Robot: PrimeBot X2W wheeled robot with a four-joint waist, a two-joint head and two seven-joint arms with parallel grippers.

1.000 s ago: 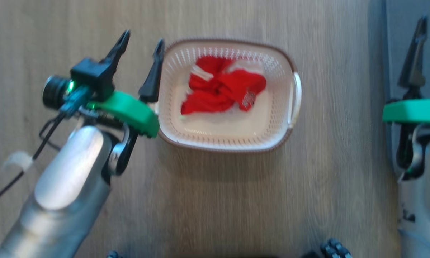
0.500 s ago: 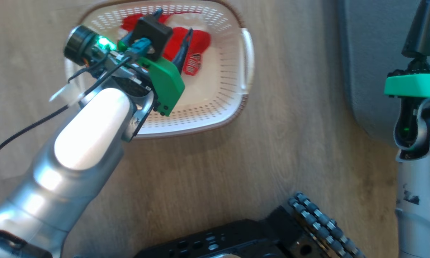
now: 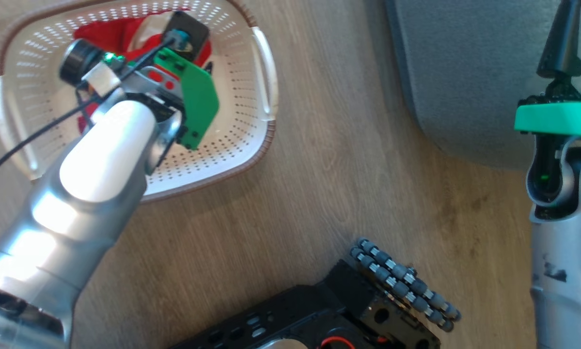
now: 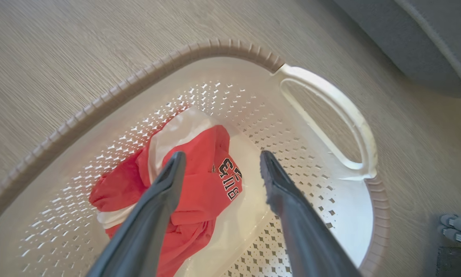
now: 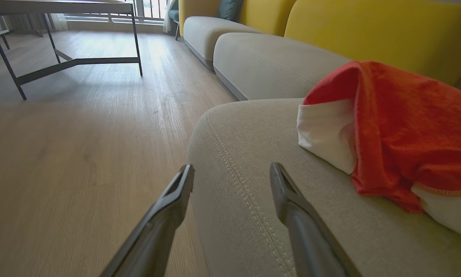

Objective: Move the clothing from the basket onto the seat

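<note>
Open left pincer within basket rim

Silver forearm, green bracket, dark claw

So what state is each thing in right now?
left claw, open, down in the basket over the clothing.
right claw, open, empty, above the seat.
clothing, crumpled in basket, not gripped.
basket, upright on floor.
second red garment, lying crumpled on seat.
</note>
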